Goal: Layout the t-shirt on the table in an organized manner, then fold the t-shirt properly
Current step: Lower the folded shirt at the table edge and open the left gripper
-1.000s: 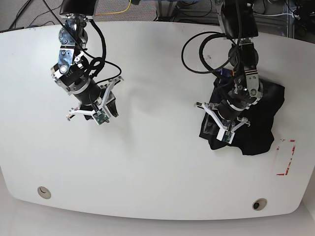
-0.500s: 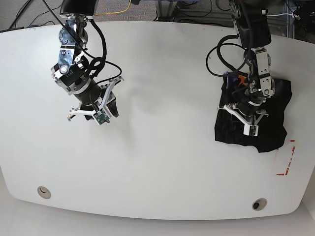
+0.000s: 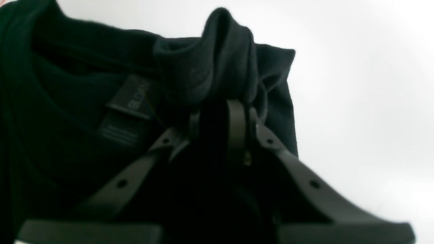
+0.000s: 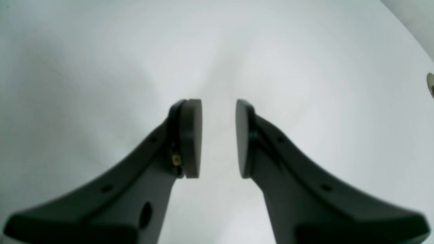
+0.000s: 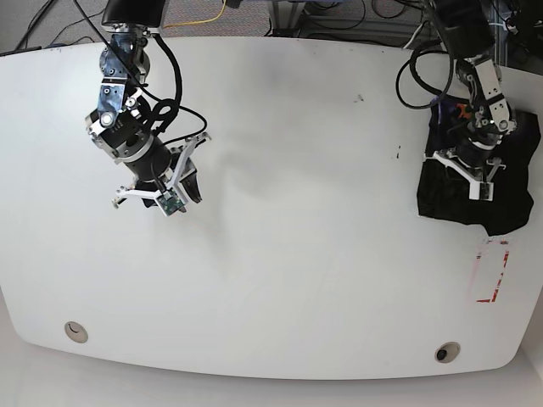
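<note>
The black t-shirt (image 5: 501,182) lies bunched at the far right of the white table (image 5: 297,254), near its edge, with a bit of orange and purple print (image 5: 450,108) at its top. My left gripper (image 5: 473,175) is shut on a raised fold of the t-shirt (image 3: 220,67). In the left wrist view the gripper (image 3: 215,125) pinches the cloth beside the collar and neck label (image 3: 125,112). My right gripper (image 5: 187,188) hovers over bare table at the left. It is open and empty in the right wrist view (image 4: 217,137).
A red rectangle marking (image 5: 492,271) lies just below the t-shirt near the right edge. Two grommet holes (image 5: 76,331) (image 5: 447,351) sit near the front edge. One hole (image 4: 430,84) shows at the right wrist view's edge. Cables lie behind the table.
My left gripper has dragged the bunched t-shirt rightward and slightly back, from right of centre to the table's right edge. The right arm has barely moved.
</note>
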`<action>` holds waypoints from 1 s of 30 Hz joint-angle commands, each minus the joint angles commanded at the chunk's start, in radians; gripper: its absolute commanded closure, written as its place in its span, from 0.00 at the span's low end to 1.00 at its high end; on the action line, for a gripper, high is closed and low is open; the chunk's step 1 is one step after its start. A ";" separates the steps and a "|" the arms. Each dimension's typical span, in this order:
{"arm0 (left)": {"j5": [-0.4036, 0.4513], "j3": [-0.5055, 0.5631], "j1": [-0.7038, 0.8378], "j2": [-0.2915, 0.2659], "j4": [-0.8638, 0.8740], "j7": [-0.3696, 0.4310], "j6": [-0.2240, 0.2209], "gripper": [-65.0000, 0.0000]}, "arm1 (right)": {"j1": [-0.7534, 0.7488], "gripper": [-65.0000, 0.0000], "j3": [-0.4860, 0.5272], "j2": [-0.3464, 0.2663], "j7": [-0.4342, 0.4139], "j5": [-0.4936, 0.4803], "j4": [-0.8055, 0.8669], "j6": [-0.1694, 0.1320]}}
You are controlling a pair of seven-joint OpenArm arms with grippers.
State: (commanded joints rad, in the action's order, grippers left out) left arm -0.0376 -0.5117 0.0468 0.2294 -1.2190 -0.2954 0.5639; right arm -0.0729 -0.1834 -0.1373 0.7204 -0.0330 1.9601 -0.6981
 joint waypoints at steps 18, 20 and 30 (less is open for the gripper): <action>0.000 -0.075 0.008 0.133 0.009 0.000 0.048 0.87 | -0.068 0.75 -0.002 0.000 0.000 0.006 0.015 0.000; -0.002 -0.075 -0.003 0.144 0.009 0.000 0.048 0.87 | -0.080 0.75 -0.005 0.000 0.000 0.006 0.015 0.000; -0.003 -0.080 -0.018 0.137 -0.095 -0.009 0.127 0.87 | -0.084 0.75 -0.031 0.000 0.000 0.008 0.043 0.000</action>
State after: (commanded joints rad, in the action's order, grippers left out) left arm -0.0407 -0.5915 0.0284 0.3659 -1.3142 -0.3046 0.6912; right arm -0.1573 -0.2140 -0.1373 0.7204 -0.0253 2.0031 -0.6981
